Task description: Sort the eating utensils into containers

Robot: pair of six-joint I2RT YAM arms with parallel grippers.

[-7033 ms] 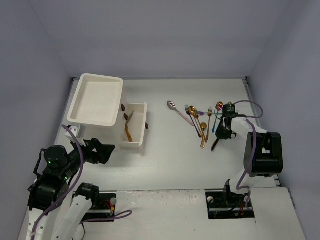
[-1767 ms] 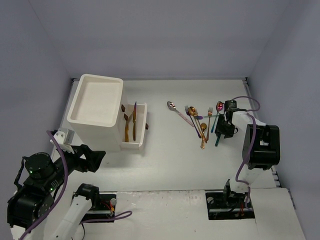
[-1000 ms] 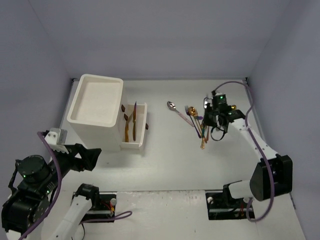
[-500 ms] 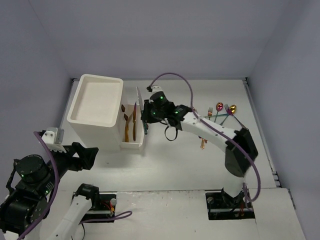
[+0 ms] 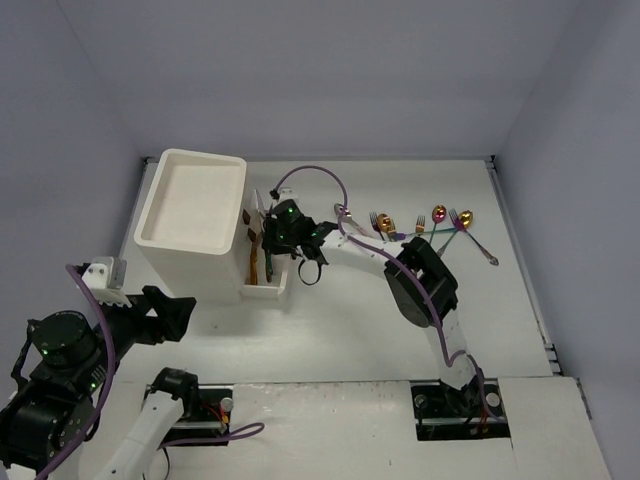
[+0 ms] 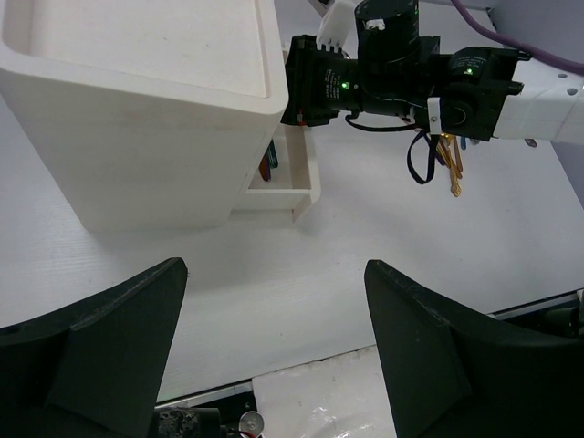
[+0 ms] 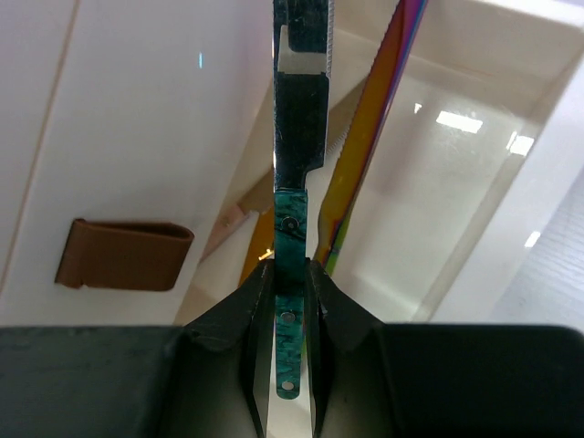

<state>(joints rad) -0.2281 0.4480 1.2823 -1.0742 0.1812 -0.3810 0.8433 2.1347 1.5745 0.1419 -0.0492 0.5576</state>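
From the top camera, my right pincer (image 5: pixel 271 243) is stretched far across to the open drawer (image 5: pixel 281 285) that sticks out of the white box (image 5: pixel 190 200) on its right side. It hangs over the drawer's inside. The other spoons and forks (image 5: pixel 430 222) lie on the table (image 5: pixel 340 320) well to the right of the box, not yet sorted. The left pincer (image 5: pixel 165 312) waits in front of the box, well clear of it.

In the left wrist camera, the left fingers (image 6: pixel 109 319) are spread wide with nothing between them. The right arm's black head crowds the box's front right corner, just above the drawer. I think any sideways drift there would knock the box or push the drawer askew.

In the right wrist camera, the fingers are clamped on the green handle of a knife (image 7: pixel 297 137), its blade pointing away over the drawer. A rainbow knife (image 7: pixel 374 119) already lies in there, just right of the blade, and I cannot tell whether the two touch. A brown handle (image 7: pixel 123 254) sits to the left on the box face.

My worries:
- If I let go while the knife is high or tilted, it could bounce, bridge the drawer wall or slide out.
- Lowering further could jam the blade against the rainbow knife.
- The grip is near the handle's end, so the knife may pivot as the fingers part.
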